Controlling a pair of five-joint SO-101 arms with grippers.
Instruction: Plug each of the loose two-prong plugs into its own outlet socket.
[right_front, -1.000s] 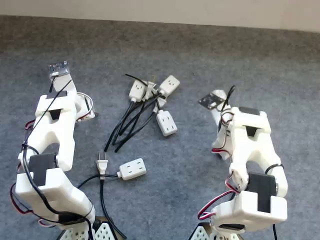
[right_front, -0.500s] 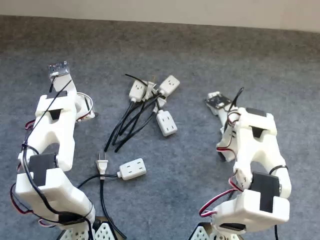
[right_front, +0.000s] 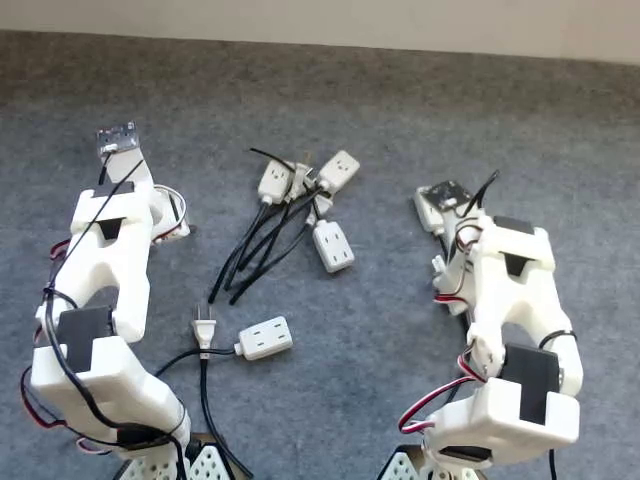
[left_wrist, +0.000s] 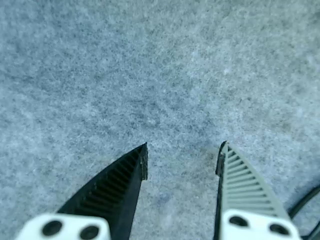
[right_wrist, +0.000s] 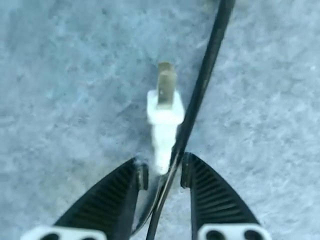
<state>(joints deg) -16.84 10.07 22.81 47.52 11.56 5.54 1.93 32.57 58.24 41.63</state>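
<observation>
Two black ribbed fingers (right_wrist: 127, 192) of the right gripper (right_wrist: 162, 170) stand narrow, not yet closed on one white two-prong plug (right_wrist: 164, 107) alongside its black cable (right_wrist: 205, 75). Left gripper (left_wrist: 182, 160): fingers spread wide over grey carpet (left_wrist: 150, 75). Four white outlet sockets (right_front: 266, 338) lie between the arms. One further loose plug (right_front: 204, 328) rests just beside the nearest socket.

Socket cluster (right_front: 310, 190) centre, loose plug (right_front: 203, 328) left of lone socket (right_front: 266, 338), second plug (right_wrist: 162, 115) between right fingers (right_wrist: 120, 200).
</observation>
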